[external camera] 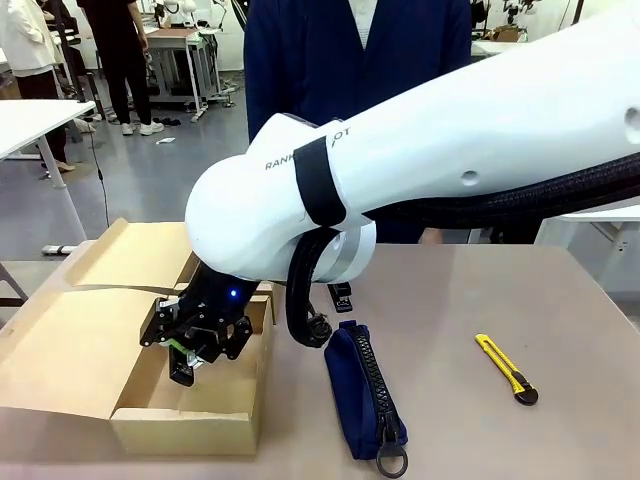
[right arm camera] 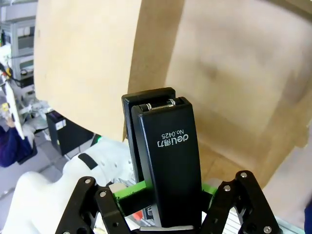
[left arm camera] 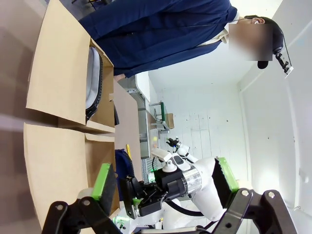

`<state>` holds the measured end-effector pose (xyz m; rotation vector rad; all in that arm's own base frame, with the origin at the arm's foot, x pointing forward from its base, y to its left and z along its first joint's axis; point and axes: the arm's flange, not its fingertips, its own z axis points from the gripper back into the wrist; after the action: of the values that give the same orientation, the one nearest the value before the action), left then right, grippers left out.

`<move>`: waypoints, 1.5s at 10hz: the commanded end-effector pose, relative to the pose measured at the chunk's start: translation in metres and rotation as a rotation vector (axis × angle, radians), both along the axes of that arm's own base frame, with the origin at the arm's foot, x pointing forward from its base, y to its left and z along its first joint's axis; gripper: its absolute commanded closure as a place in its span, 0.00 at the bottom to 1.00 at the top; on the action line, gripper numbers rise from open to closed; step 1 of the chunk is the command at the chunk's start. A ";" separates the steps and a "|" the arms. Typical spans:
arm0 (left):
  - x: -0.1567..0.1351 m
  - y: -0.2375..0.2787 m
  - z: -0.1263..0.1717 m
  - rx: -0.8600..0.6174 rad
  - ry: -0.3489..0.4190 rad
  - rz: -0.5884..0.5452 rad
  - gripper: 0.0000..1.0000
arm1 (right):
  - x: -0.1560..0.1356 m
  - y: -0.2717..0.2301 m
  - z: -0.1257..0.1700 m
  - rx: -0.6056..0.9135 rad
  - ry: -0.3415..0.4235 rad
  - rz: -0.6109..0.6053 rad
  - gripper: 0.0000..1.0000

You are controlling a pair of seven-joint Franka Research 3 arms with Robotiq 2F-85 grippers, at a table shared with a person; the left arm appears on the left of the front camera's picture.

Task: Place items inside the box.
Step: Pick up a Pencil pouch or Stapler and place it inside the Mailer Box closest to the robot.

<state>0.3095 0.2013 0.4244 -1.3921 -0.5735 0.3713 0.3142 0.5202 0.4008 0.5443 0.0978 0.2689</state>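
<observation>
The right claw [external camera: 195, 343] is reaching over the open cardboard box [external camera: 60, 350] and hanging above its inner well. It is pinching a small black stapler [external camera: 184, 370] between its green pads [right arm camera: 129, 191]. The stapler is pointing down into the box and is not yet resting on the box floor. In the right wrist view, the cardboard beyond the stapler is looking bare.

The task is judged to be at an early stage, with the stapler about to go in and not yet let go. Three more items are waiting on the bench [external camera: 480, 300]. A long navy pouch [external camera: 362, 390] with a heavy zip and a ring pull is lying just right of the box. A yellow knife [external camera: 506, 367] is lying well to the right of the box, beyond the pouch. A small black item is lying behind the pouch. All three are still to be picked up.

The stapler is a long, boxy shape in smooth black plastic. White maker's print is running along its top, and a bright metal pin is crossing its far end. The pads are pressing on its two long sides near the back.

The left claw [left arm camera: 165, 183] is spread wide with nothing between its pads, held well apart from the box. A person [external camera: 340, 60] in dark blue is standing at the far side of the box.
</observation>
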 end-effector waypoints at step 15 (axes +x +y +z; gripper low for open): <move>-0.001 -0.001 0.001 -0.005 -0.028 0.000 0.00 | -0.001 -0.002 0.012 -0.048 -0.072 -0.080 0.00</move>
<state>0.3095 0.2013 0.4244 -1.3922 -0.5735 0.3713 0.3179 0.5210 0.4077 0.4632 0.0278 0.2177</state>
